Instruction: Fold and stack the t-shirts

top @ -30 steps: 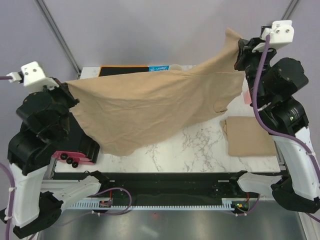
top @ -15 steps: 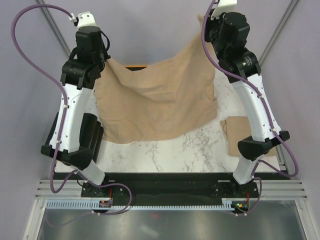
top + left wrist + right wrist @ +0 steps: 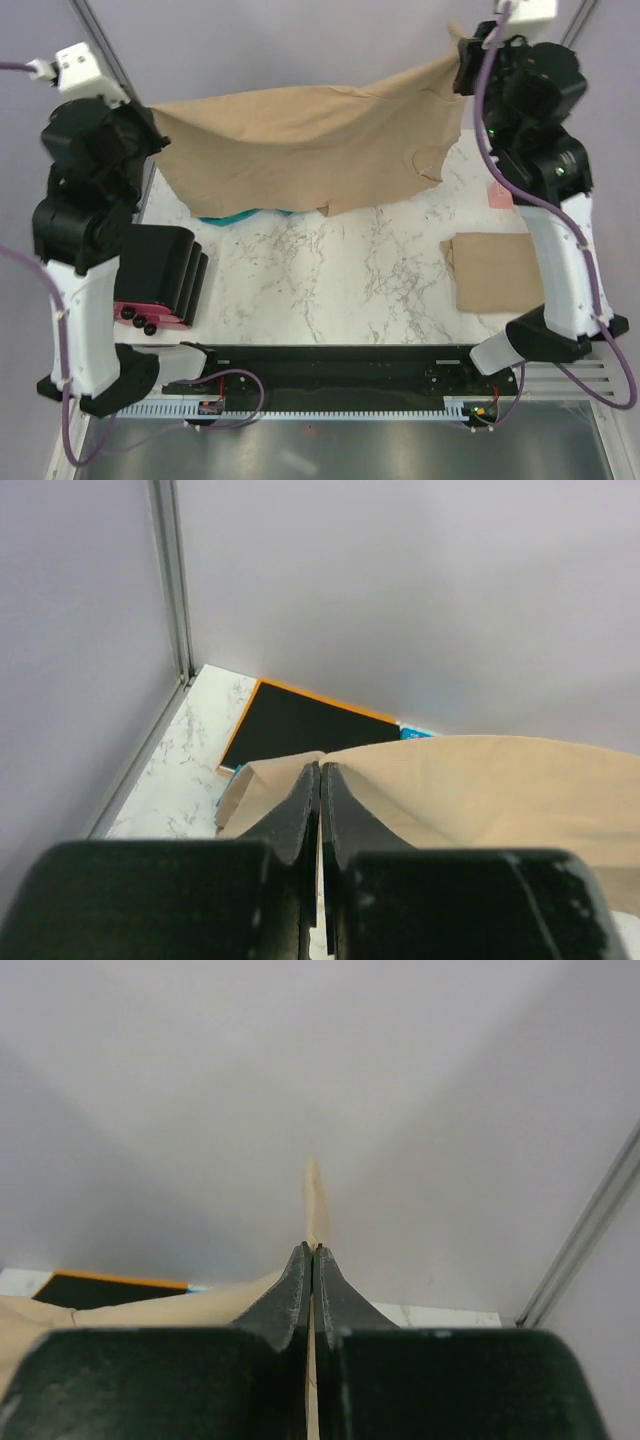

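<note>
Top external view showed a tan t-shirt [image 3: 300, 140] stretched in the air above the far side of the worktop [image 3: 340, 280]. The left gripper [image 3: 320, 778] and the right gripper [image 3: 313, 1258] were each clamped tight on opposite corners, likely to spread it for folding. A folded t-shirt [image 3: 497, 270] lay at the right, presumably starting the stack. A teal garment [image 3: 235, 214] waited beneath the hanging cloth.

Robot lab cell: alu frame posts [image 3: 170, 580], plain walls [image 3: 280, 40], marble-top table [image 3: 350, 280]
</note>
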Robot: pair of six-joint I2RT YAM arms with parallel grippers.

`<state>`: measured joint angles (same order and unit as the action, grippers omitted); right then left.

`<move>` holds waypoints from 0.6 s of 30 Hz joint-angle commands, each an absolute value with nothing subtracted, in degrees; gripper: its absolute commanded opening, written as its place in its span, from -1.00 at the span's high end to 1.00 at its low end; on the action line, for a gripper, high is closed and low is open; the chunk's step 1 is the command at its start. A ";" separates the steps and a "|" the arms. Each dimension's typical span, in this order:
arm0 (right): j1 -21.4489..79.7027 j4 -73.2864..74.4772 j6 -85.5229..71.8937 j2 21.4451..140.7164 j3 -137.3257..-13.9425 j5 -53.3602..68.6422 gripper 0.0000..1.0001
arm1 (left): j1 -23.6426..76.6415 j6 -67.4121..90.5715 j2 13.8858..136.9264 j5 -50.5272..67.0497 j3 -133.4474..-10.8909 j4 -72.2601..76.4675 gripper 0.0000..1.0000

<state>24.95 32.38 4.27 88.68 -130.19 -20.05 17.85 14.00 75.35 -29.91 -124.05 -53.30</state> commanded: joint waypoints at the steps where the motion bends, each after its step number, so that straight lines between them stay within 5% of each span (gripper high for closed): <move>1: 24.87 31.11 2.91 78.50 -129.74 -20.83 1.00 | 17.84 12.22 66.63 -31.47 -120.60 -51.15 0.96; 18: 24.87 29.18 0.26 65.30 -121.82 -12.04 1.00 | 17.93 11.69 55.02 -26.01 -114.08 -53.00 0.96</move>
